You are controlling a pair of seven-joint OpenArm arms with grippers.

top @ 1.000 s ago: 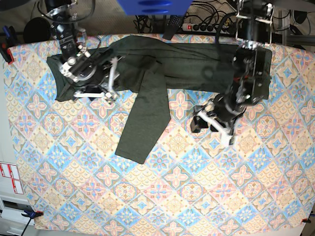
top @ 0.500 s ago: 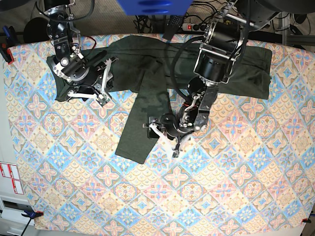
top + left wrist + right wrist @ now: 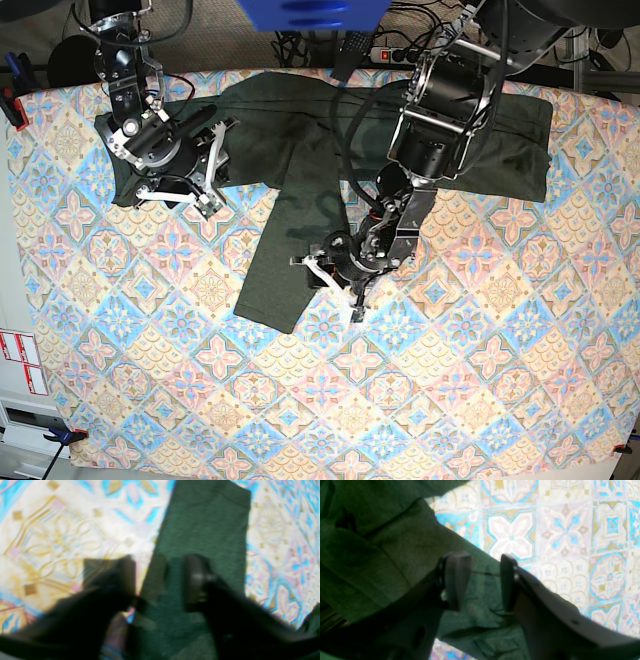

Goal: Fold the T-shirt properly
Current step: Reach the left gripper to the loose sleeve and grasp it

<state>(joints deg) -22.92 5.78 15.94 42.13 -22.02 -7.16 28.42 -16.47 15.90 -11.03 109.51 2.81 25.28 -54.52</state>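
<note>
The dark olive-green knit T-shirt [image 3: 330,130] lay across the far side of the patterned tablecloth [image 3: 420,400], one sleeve trailing nearward. The left gripper [image 3: 328,279] stood parted over that sleeve's edge; the right gripper [image 3: 212,162] stood parted over bunched fabric

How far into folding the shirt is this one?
Early. Done: the T-shirt lies as a band along the table's far edge, apparently doubled over. In hand: the left gripper is down at the edge of the sleeve hanging toward the camera, jaws straddling it. The right gripper hovers open over the other end. Left: sleeve and cross folds.
</note>
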